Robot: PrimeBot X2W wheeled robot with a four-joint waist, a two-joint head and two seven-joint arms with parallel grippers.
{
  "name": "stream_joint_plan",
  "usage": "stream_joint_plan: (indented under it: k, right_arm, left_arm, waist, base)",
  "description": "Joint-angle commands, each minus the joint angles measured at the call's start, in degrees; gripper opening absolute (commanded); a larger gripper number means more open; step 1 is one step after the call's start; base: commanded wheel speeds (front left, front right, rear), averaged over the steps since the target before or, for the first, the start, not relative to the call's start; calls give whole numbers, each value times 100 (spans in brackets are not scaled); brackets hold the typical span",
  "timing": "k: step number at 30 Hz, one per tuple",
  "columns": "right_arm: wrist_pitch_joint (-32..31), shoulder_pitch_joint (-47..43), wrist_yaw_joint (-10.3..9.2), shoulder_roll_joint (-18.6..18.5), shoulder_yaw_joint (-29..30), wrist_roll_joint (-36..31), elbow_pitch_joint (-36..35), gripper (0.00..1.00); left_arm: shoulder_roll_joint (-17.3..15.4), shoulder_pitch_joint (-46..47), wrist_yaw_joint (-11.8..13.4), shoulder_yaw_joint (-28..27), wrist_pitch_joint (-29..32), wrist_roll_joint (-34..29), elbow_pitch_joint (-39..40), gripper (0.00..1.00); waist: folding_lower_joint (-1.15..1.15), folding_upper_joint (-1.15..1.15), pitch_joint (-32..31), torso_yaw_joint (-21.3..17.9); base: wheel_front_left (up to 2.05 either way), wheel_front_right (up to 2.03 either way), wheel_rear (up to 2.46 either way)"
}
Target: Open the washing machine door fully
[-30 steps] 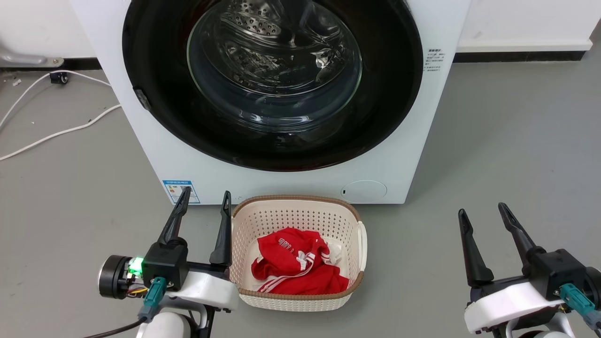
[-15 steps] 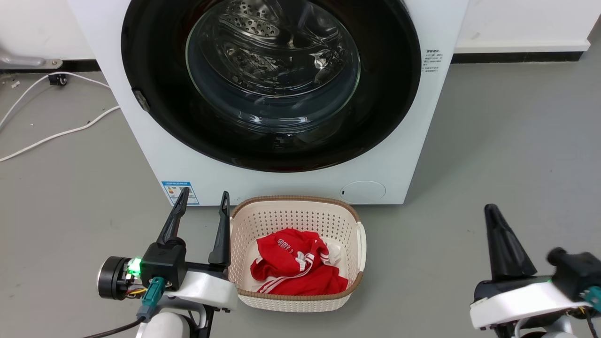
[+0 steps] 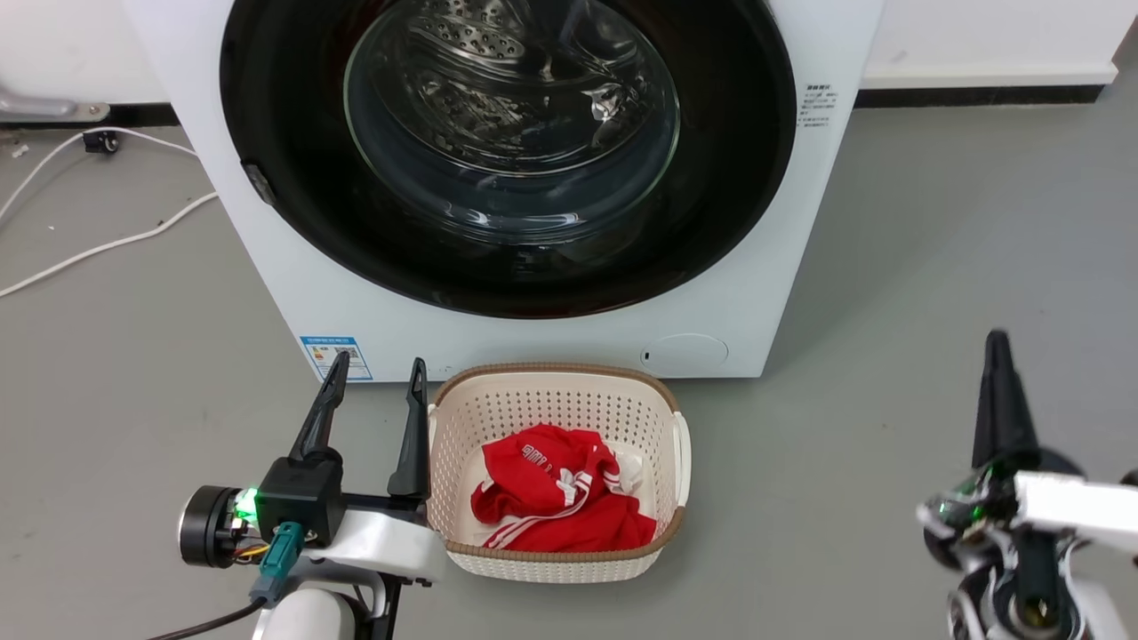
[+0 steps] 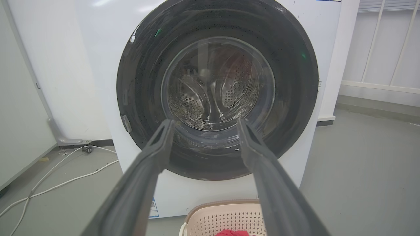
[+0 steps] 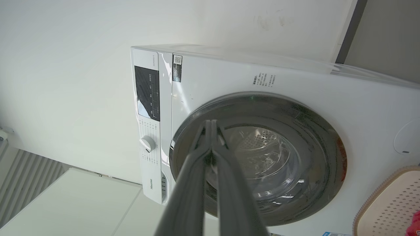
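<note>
You can see the washing machine door [image 3: 507, 133] shut flat against the front of the washing machine [image 3: 498, 342]. It is the big round black disc with a clear glass bowl in the middle, and it sits at the top middle of the head view. Through the glass you can make out the shiny drum [image 4: 197, 101] with little holes in it.

Your left gripper [image 3: 378, 362] is low on the left, with its jaws wide apart. It is just beside the left side of the cream basket [image 3: 551, 370]. The basket stands on the grey floor [image 3: 889, 267], right in front of the machine. A red cloth [image 3: 556, 502] lies in the basket.

Your right gripper [image 5: 210, 124] is out on the right above the floor, well apart from the machine. Its jaws are pressed together. In the right wrist view the tips line up with the dark ring of the door.
</note>
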State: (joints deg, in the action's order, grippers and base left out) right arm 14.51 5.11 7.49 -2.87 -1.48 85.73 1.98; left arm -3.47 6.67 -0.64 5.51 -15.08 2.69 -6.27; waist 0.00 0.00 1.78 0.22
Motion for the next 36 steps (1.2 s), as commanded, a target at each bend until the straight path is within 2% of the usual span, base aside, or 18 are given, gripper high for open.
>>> stream_joint_plan:
  k: [1,9,14,21,26,36]
  right_arm:
    - [-99,278,0,-13,105,160,102,0]
    - [-797,2022,0,-572,400,976,1440,0]
    - [-1293,3308,0,-1056,140,997,2494,0]
    - [-2044,5095,0,-1696,-394,672,3816,0]
    - [-2688,6230,0,-1850,-873,337,4634,0]
    - [-3647,7660,0,-1719,-1626,-335,5580,0]
  left_arm:
    - [8,79,6,-19,-13,-15,31,100]
    - [24,302,-44,-53,-13,22,173,100]
    - [32,506,-81,-62,-13,0,303,100]
    - [38,827,-129,-53,-13,-32,460,100]
    - [48,1009,-123,-30,-13,4,559,100]
    - [58,1264,-61,29,-13,33,749,100]
  waist:
    - [0,0,68,-37]
    - [0,0,457,-24]
    - [0,0,813,77]
    - [0,0,1349,260]
    - [0,0,1640,341]
    - [0,0,2109,382]
  base:
    - [0,0,0]
    - [0,0,0]
    - [0,0,0]
    - [0,0,0]
    - [0,0,0]
    - [0,0,0]
